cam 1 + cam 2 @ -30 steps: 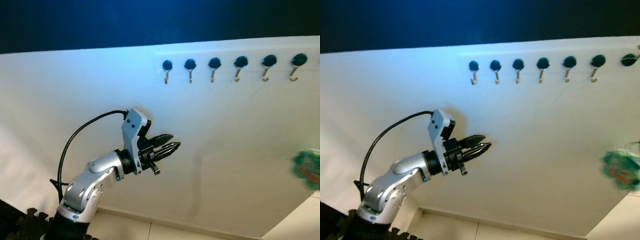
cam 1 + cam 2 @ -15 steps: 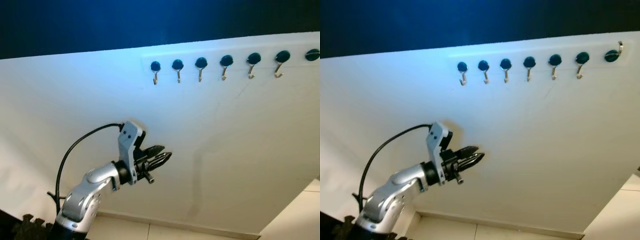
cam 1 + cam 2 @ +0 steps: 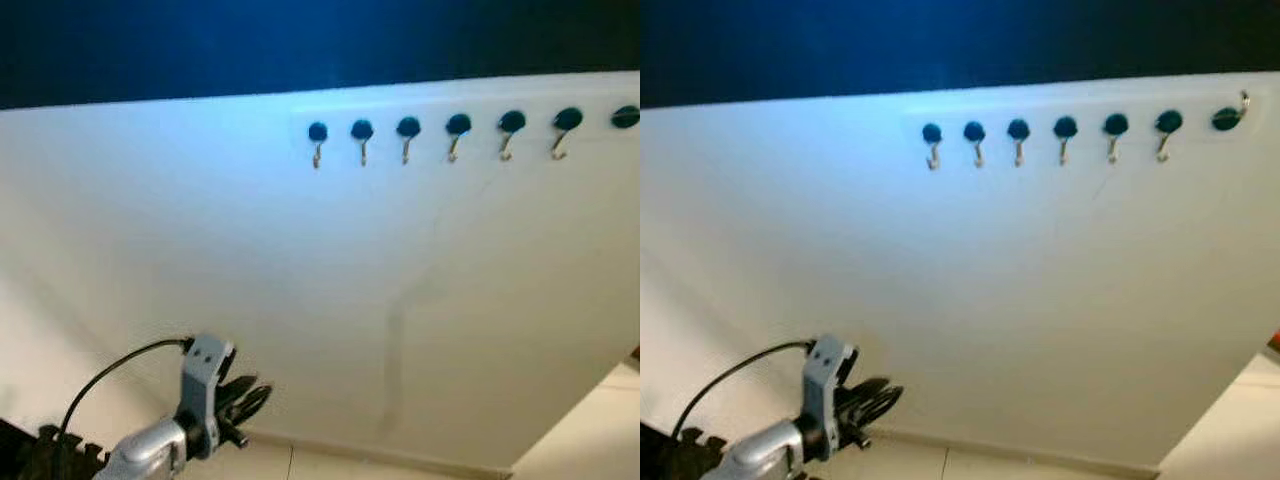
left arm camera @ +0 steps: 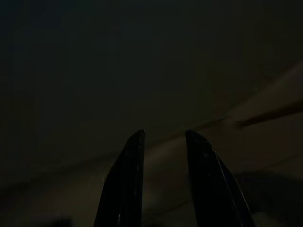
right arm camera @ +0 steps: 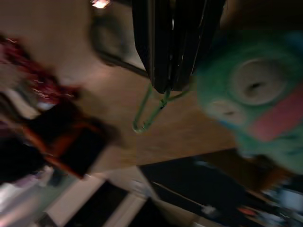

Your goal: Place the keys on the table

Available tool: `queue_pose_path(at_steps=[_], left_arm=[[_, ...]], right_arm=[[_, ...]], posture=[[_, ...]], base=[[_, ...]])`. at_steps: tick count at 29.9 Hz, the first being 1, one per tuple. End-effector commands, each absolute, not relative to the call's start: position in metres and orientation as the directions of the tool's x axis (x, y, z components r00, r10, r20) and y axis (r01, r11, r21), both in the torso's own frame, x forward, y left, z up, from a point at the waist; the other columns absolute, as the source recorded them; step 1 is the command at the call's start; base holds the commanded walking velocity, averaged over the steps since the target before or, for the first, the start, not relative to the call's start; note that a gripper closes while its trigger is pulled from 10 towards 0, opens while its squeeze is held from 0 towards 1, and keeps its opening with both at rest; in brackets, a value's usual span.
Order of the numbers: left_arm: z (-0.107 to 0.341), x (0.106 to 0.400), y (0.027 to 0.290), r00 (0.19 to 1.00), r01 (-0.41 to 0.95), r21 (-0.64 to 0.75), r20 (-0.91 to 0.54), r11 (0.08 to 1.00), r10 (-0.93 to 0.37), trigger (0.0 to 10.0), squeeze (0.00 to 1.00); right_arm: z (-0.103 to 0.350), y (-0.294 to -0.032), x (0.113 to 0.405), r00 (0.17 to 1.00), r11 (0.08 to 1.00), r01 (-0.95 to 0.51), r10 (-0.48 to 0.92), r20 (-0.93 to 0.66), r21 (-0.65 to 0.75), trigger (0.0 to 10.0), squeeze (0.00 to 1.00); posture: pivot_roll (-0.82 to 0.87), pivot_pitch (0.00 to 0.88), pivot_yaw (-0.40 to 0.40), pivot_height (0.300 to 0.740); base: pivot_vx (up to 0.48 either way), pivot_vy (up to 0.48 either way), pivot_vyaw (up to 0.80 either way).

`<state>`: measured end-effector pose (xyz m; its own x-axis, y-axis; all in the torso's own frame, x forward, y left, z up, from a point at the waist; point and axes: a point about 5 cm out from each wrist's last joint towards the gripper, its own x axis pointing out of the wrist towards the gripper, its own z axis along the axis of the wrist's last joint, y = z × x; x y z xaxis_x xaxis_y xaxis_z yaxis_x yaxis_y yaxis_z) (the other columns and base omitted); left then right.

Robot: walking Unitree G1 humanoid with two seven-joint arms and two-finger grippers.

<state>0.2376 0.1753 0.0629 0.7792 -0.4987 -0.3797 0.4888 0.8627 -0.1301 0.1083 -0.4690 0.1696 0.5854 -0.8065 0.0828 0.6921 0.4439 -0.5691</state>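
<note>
Right gripper (image 5: 173,87): fingers pinching the green key ring (image 5: 149,109), teal fuzzy charm (image 5: 255,94) hanging beside. Left gripper (image 3: 250,398): low left well below wall hooks (image 3: 458,126), fingers slightly spread, holding nothing.

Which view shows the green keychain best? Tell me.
The right wrist view: the right gripper is shut on the keychain's green clip, with its green plush charm dangling beside it, blurred. The eye views show the wall hooks and the left gripper instead.

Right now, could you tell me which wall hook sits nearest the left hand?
The leftmost hook of the row; it ends the line on the side where the left hand hangs, low down.
</note>
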Motion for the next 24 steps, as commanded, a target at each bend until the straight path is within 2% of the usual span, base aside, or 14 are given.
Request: queue_pose_path(at_steps=[1,4,7,8,9,12,16,17,18,20,21,24], left_arm=[[0.053,0.233,0.191,0.800,0.435,-0.079,-0.423,0.897,-0.426,10.0,0.00],[0.034,0.225,0.207,0.804,0.377,-0.017,-0.491,0.926,-0.336,10.0,0.00],[0.018,0.219,0.219,0.795,0.338,0.023,-0.542,0.941,-0.272,10.0,0.00],[0.018,0.219,0.219,0.795,0.338,0.023,-0.542,0.941,-0.272,10.0,0.00],[0.012,0.216,0.224,0.791,0.326,0.040,-0.559,0.945,-0.249,10.0,0.00],[0.006,0.214,0.228,0.785,0.314,0.063,-0.578,0.947,-0.222,10.0,0.00],[-0.002,0.212,0.230,0.775,0.321,0.091,-0.597,0.943,-0.206,10.0,0.00],[-0.004,0.211,0.230,0.774,0.321,0.095,-0.600,0.942,-0.203,10.0,0.00],[-0.006,0.211,0.229,0.773,0.321,0.098,-0.601,0.942,-0.202,10.0,0.00],[-0.007,0.212,0.229,0.775,0.322,0.101,-0.599,0.941,-0.201,10.0,0.00],[-0.008,0.212,0.228,0.779,0.324,0.107,-0.594,0.940,-0.201,10.0,0.00],[-0.009,0.214,0.228,0.783,0.323,0.112,-0.589,0.940,-0.200,10.0,0.00]], right_arm=[[0.169,-0.475,0.099,0.541,0.394,0.708,-0.836,0.091,-0.586,10.0,0.00],[0.173,-0.476,0.093,0.519,0.348,0.724,-0.844,0.138,-0.595,10.0,0.00],[0.178,-0.479,0.081,0.444,0.239,0.745,-0.875,0.195,-0.623,10.0,0.00],[0.178,-0.479,0.081,0.444,0.239,0.745,-0.875,0.195,-0.623,10.0,0.00],[0.181,-0.483,0.070,0.376,0.161,0.765,-0.898,0.229,-0.624,10.0,0.00],[0.184,-0.489,0.059,0.303,0.079,0.780,-0.916,0.264,-0.621,10.0,0.00],[0.185,-0.492,0.057,0.297,0.063,0.770,-0.916,0.270,-0.635,10.0,0.00],[0.183,-0.492,0.059,0.309,0.085,0.774,-0.916,0.257,-0.627,10.0,0.00],[0.180,-0.491,0.063,0.325,0.112,0.778,-0.914,0.243,-0.619,10.0,0.13],[0.179,-0.491,0.064,0.328,0.115,0.777,-0.913,0.243,-0.620,10.0,0.13],[0.175,-0.489,0.068,0.339,0.130,0.776,-0.911,0.234,-0.617,10.0,1.00],[0.170,-0.487,0.072,0.339,0.146,0.783,-0.915,0.218,-0.604,10.0,1.00]], posture=[[-0.13,0.157,0.080,0.740],[-0.14,0.156,0.083,0.740],[-0.15,0.154,0.086,0.740],[-0.15,0.154,0.086,0.740],[-0.15,0.153,0.092,0.740],[-0.16,0.153,0.094,0.740],[-0.16,0.152,0.098,0.740],[-0.17,0.151,0.098,0.740],[-0.17,0.151,0.098,0.740],[-0.17,0.151,0.098,0.740],[-0.16,0.148,0.095,0.740],[-0.16,0.145,0.093,0.740]], base=[[0.000,0.000,0.00],[0.000,0.000,0.00],[0.000,0.000,0.00],[0.000,0.000,0.00],[0.000,0.000,0.00],[0.000,0.000,0.00],[0.000,0.000,0.00],[0.000,0.000,0.00],[0.000,0.000,0.00],[0.000,0.000,0.00],[0.000,0.000,0.00],[0.000,0.000,0.00]])
